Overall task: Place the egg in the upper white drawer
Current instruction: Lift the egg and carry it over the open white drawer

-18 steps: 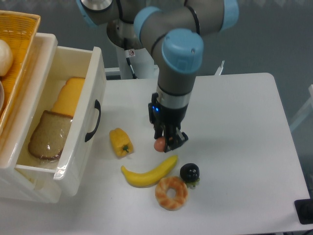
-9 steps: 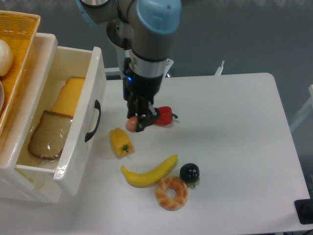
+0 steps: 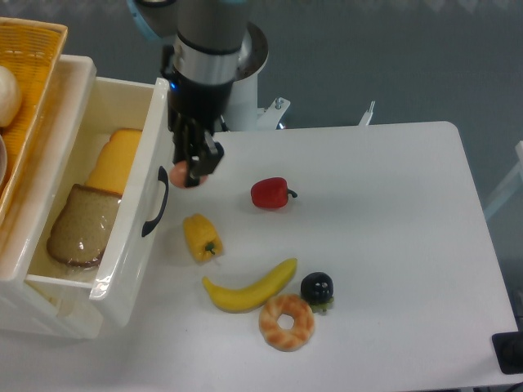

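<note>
Where table lay below before, fingers (image 3: 189, 170) gripping the egg (image 3: 179, 174), now beside the upper white drawer (image 3: 122, 245).

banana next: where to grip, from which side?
Grip the banana at mid-body, coming straight down, jaws closing across its narrow width. It lies flat, curved, running lower-left to upper-right. The middle is its thickest part and has bare table on both sides; the right half sits close to the donut and the black fruit.

The hand (image 3: 189, 173) covers most of the egg (image 3: 178, 175), the picture's top cuts off the arm (image 3: 208, 33), and its left edge cuts off the basket (image 3: 33, 49) and a white ball (image 3: 6, 94).
</note>
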